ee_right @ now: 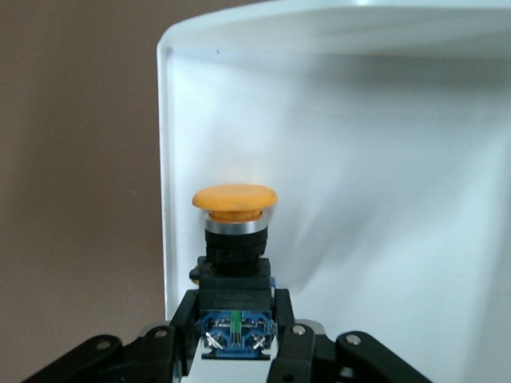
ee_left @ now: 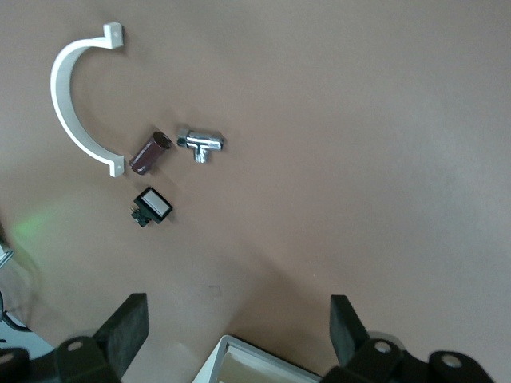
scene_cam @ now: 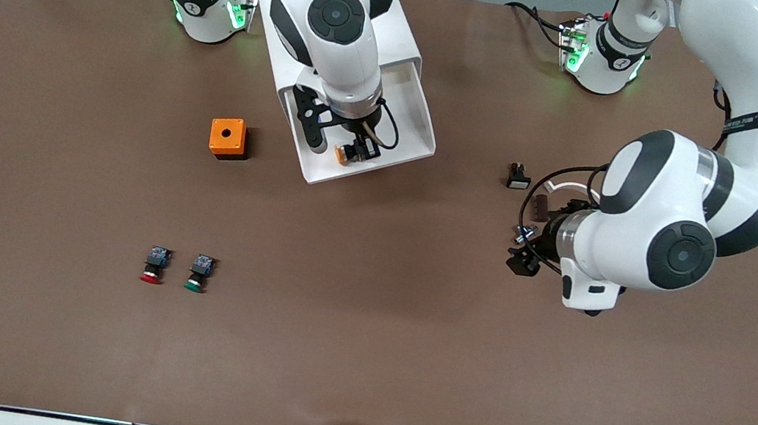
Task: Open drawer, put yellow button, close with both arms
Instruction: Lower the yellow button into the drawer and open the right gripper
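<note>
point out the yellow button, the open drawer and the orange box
round yellow-capped push-button (ee_right: 234, 198), right wrist view, on its cap
pulled-out white tray drawer (scene_cam: 416, 118), front view, on its bare floor
small orange box (scene_cam: 227, 137), front view, on its top face

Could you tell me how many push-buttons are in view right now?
3. The yellow button is held in the right gripper over the open drawer. The red-capped button and green-capped button lie beside each other, nearer the front camera. None appear hidden.
</note>
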### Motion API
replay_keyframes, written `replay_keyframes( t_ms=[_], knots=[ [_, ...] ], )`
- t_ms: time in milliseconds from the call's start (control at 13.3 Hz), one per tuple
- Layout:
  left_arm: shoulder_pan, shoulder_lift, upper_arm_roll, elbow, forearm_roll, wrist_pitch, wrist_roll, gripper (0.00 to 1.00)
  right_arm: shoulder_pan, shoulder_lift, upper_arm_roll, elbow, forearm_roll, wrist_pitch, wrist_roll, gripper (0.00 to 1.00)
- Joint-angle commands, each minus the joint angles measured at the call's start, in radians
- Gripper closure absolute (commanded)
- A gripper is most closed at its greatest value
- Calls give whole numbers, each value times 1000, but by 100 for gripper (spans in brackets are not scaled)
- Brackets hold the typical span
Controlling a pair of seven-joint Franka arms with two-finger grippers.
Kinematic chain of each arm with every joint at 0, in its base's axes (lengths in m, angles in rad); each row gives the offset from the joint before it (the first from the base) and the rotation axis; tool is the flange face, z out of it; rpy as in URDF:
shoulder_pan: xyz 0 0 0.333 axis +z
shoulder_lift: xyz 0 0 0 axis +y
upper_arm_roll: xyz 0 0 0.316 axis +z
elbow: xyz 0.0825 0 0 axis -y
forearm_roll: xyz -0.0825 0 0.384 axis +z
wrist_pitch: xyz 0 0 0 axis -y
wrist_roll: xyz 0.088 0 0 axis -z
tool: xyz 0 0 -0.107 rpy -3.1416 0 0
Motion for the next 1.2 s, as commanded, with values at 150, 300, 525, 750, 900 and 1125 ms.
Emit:
replay_keyframes(
  t_ms=[150,300,525,750,900,1125],
  knots=[
    [-3,-9,-40,-13,15,19,26,0,7,-7,-11,11,11,-9,63,13],
    [-3,-15,-65,-13,15,19,26,0,4,-9,-15,29,9,-11,52,0],
    [-5,-1,-108,-14,17,80,44,0,-62,-20,-17,66,9,-23,-8,0],
    [-40,43,-125,-16,21,169,144,0,-116,-27,-21,121,-1,-187,-267,0],
    [-87,63,-125,-19,28,230,193,0,-184,-35,-29,151,3,-238,-407,0],
    [-157,80,-125,-30,74,315,199,0,-316,-47,-29,196,12,-369,-677,0]
  ],
)
